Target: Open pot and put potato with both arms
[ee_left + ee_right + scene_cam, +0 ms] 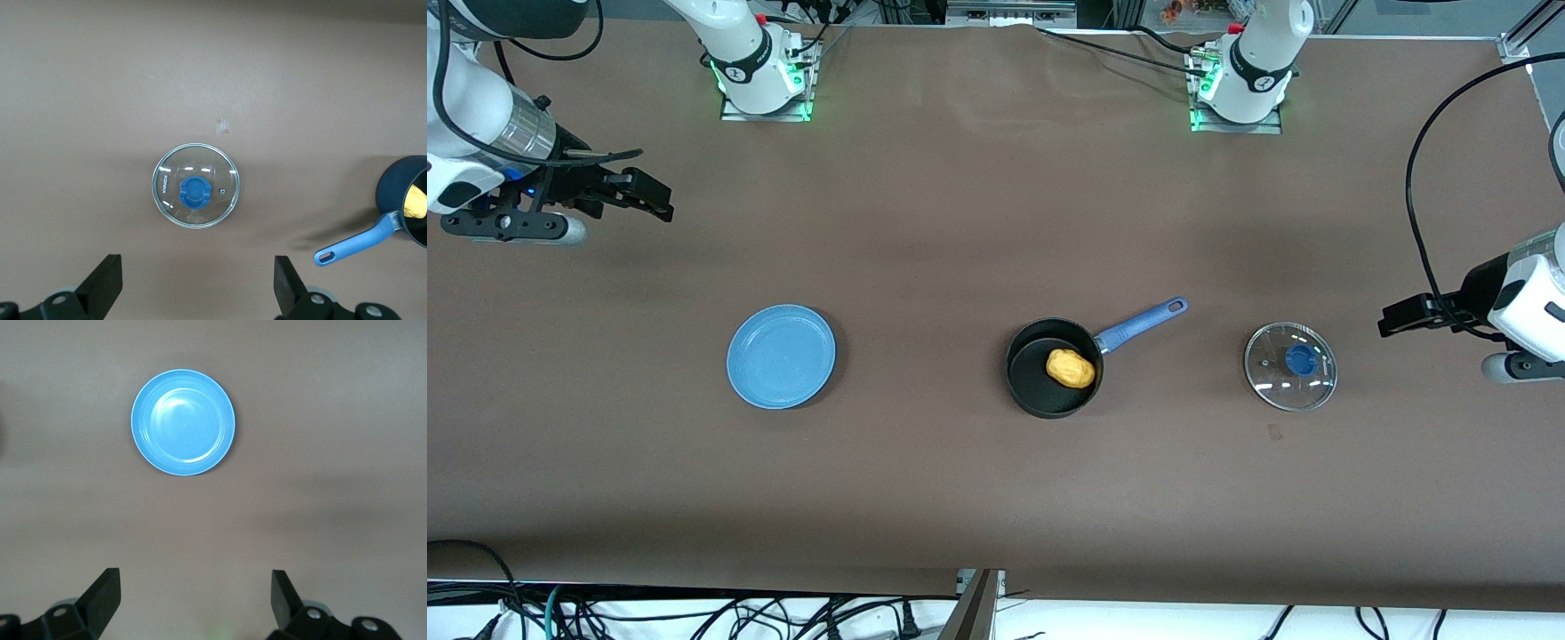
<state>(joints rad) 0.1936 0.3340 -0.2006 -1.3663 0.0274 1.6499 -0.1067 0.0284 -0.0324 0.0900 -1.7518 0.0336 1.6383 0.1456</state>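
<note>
The potato [1070,368] is lying in the uncovered pot [1053,369], the lid [1290,365] on the worktop [996,489] — apparently finished. The left end effector [197,283] is hanging spread above bare worktop just beside the lid, and the right end effector [195,600] spread, well apart from the plate [183,422] — best keeping both high, retreating clear.

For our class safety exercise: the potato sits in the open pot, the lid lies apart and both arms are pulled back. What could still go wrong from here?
1. The pot's long blue handle juts toward the glass lid; a sweeping arm might catch it and spin the pot.
2. The lid lies flat with only a small blue knob to grip; the open left claw might slip off it.
3. The potato lies near the pot's wall, so a jolt might tip it out.
</note>
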